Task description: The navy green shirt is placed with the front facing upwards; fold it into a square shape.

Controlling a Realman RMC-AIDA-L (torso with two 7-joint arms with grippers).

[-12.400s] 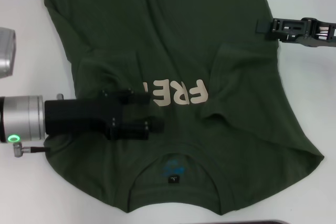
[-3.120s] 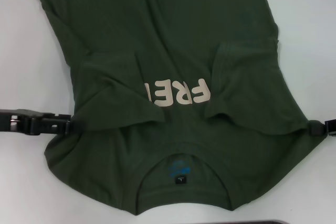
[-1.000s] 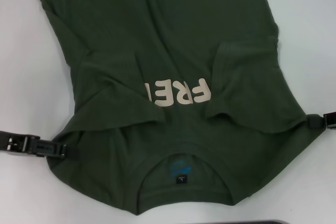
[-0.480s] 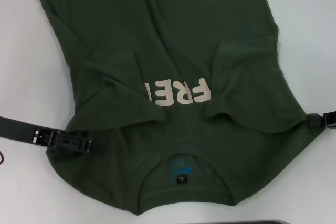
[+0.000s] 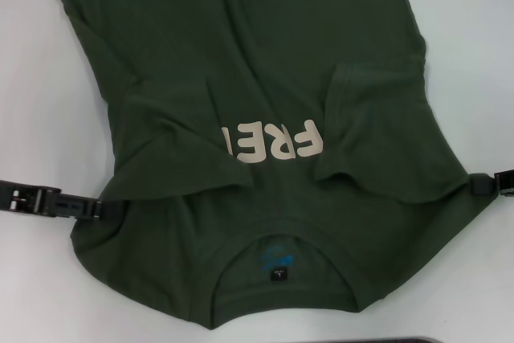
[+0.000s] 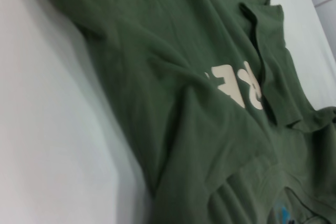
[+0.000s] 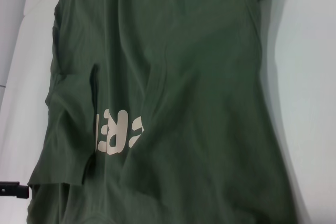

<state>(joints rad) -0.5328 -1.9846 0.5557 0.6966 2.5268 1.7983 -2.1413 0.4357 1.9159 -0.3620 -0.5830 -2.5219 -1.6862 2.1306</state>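
Shirt [image 5: 265, 78] between both claws

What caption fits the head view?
Both sleeves folded in on the shirt; left gripper and right gripper at its shoulder edges.

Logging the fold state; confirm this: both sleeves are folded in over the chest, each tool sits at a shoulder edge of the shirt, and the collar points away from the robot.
One error: in the head view the collar of the navy green shirt points toward the robot, at the near edge. The rest holds: sleeves folded in, left tool and right tool at the shoulder edges.
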